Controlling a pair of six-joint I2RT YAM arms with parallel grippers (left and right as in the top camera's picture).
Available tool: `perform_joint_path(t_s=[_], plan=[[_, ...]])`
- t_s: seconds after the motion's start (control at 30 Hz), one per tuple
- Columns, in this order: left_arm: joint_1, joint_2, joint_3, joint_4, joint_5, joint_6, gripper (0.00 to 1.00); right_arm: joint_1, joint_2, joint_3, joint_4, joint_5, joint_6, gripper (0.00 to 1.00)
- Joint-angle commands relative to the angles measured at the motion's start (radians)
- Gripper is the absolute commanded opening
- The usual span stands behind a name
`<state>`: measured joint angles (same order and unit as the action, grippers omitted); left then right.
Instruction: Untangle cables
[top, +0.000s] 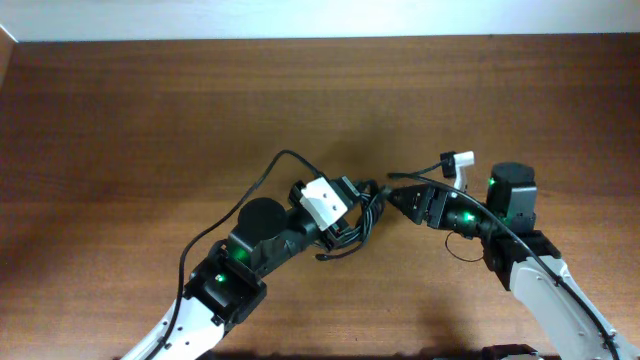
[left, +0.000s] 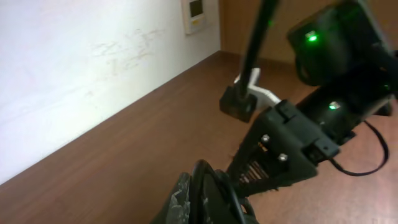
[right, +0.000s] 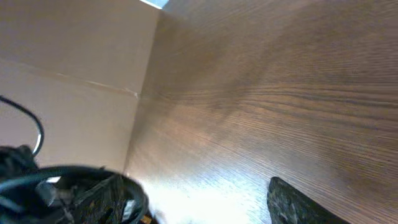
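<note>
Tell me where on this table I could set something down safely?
The widest bare stretch of table is the far strip along the wall, behind both arms. The near left corner, outside the left arm, is bare too. Crowded: the middle, where both sets of jaws meet at the cables, and the near right, filled by the right arm.

- No text, brand, number or sign can be read in any of the three views.
- The wall panel (left: 198, 15) has a small screen, but it is too blurred to read.
- The white block (top: 325, 200) on the left arm shows no print that can be made out.
</note>
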<state>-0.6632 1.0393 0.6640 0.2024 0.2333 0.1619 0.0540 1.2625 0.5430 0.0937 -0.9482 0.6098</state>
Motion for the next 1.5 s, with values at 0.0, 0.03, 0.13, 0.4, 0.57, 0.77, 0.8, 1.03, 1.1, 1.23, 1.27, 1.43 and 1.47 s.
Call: perform_joint_path(t_s=[0.0,0.03,0.13,0.4,0.57,0.77,0.8,1.03,1.1,1.23,1.27,1.43,1.47], plan=[[0.005,-0.019,0.034,0.012,0.042,-0.016,0.0,-0.003,0.003,-0.005,-0.001,0.033,-0.003,0.72],[0.005,-0.019,0.034,0.012,0.051,-0.016,0.0,-0.003,0.003,-0.005,-0.001,0.032,-0.003,0.72],[0.005,-0.018,0.034,-0.002,0.049,-0.014,0.0,-0.003,0.003,-0.005,0.0,0.002,-0.003,0.72],[0.005,-0.011,0.034,-0.01,0.033,-0.015,0.0,-0.002,0.003,-0.005,0.044,-0.112,0.002,0.64],[0.005,0.011,0.034,0.01,0.034,-0.016,0.0,0.014,0.003,-0.005,0.045,-0.114,0.024,0.63],[-0.01,0.046,0.034,0.092,0.06,-0.019,0.0,0.064,0.003,-0.005,0.053,-0.061,0.027,0.64],[-0.011,0.046,0.034,0.092,0.063,-0.02,0.0,0.064,0.003,-0.005,0.053,-0.058,0.027,0.64],[0.0,0.044,0.034,0.043,-0.006,-0.019,0.0,0.063,0.003,-0.005,0.051,-0.055,0.027,0.64],[0.0,0.044,0.034,0.005,-0.034,-0.019,0.0,0.063,0.003,-0.005,0.052,-0.062,0.027,0.64],[0.0,0.042,0.034,-0.06,-0.069,-0.02,0.0,0.063,0.003,-0.005,0.052,-0.061,0.027,0.63],[0.0,0.038,0.034,-0.072,-0.07,-0.032,0.0,0.063,0.003,-0.005,0.052,-0.061,0.027,0.64],[0.0,0.016,0.034,-0.089,-0.068,-0.137,0.0,0.063,0.003,-0.005,0.051,-0.062,0.027,0.64],[0.0,0.004,0.034,-0.092,-0.064,-0.166,0.0,0.063,0.003,-0.005,0.051,-0.062,0.027,0.64]])
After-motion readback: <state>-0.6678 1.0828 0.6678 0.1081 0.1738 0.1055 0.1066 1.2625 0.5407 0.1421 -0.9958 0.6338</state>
